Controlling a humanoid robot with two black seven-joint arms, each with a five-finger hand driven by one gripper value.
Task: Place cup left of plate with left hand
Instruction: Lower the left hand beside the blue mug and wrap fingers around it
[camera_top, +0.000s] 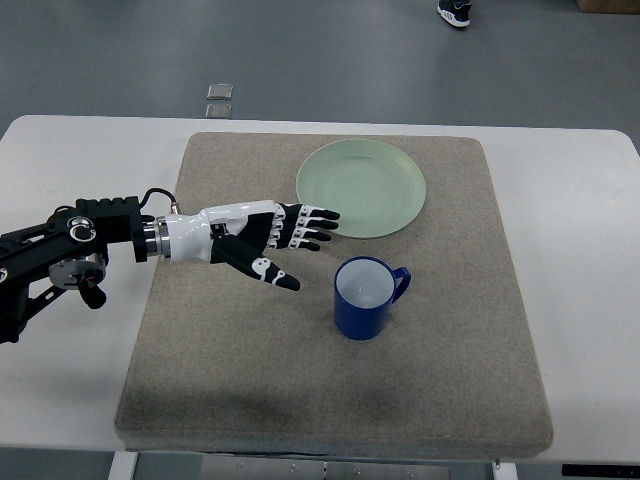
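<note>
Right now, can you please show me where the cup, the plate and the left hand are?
cup (363, 310): top view, on its blue outer wall.
plate (362, 188): top view, on its bare green middle.
left hand (268, 240): top view, on the middle of the hand.

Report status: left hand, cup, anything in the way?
Left hand open, holding nothing, short of cup. Blue cup upright on mat, below green plate, not yet placed. Nothing between hand and cup.

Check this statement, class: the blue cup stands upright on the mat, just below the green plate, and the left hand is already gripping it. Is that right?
Not quite. The top view shows the left hand open and apart from the blue cup, holding nothing. The rest holds: the cup stands upright on the mat, just below the green plate.
</note>
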